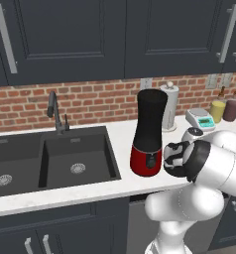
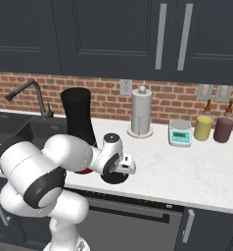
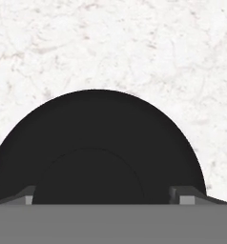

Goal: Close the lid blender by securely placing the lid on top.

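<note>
Blender (image 1: 150,133) stands upright on the white tabletop (image 1: 115,183), just right of the sink (image 1: 50,158), black jar on red base, top open with no lid on it. Lid (image 3: 96,147) lies flat on the tabletop in front of the blender's right side, a black disc with a raised centre; in the right base view it shows as a dark round edge (image 2: 113,179) under the hand, near the front edge of the tabletop. Pincer (image 3: 103,198) sits directly over the lid, pointing down at it, its two fingertips (image 3: 184,196) straddling the raised centre, one on each side, set wide apart; cannot tell whether they touch the lid, and nothing is lifted. In the left base view the hand (image 1: 177,159) is low, just right of the red base. Faucet (image 1: 54,111) at the back of the sink. Paper-towel roll (image 2: 141,113) upright by the brick wall, behind and right of the blender. Small scale (image 2: 180,132) further right, then a yellow jar (image 2: 203,127) and a dark red jar (image 2: 223,129) side by side near the wall.
</note>
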Robot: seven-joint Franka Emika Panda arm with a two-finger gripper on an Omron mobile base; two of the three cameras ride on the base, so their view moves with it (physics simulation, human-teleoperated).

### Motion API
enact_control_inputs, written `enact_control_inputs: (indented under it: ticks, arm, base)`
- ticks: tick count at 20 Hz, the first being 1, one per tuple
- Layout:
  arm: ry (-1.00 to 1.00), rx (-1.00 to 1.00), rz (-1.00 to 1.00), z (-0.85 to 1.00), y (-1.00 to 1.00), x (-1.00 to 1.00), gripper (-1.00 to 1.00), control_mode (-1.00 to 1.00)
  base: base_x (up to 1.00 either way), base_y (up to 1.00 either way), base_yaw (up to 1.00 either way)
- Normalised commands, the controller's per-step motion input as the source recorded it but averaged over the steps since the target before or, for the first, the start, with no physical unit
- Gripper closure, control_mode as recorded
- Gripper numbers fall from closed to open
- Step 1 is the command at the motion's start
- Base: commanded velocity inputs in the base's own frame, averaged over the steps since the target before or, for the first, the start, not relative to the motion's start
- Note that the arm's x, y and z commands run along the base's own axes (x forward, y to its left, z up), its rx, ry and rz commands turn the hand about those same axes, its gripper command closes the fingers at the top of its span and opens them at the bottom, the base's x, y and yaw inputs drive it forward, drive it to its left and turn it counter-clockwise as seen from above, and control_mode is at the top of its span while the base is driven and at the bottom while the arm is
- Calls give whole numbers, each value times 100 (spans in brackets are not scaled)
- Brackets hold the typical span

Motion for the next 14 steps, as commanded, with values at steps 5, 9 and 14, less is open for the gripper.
enact_control_inputs:
  ticks: [5,9,14]
  arm:
    - [1,0,0,-16,0,0,100,-100]
    - [0,0,0,0,0,0,100,-100]
    - [0,0,0,0,0,0,100,-100]
  base:
    - [0,0,0]
    - [0,0,0]
    - [0,0,0]
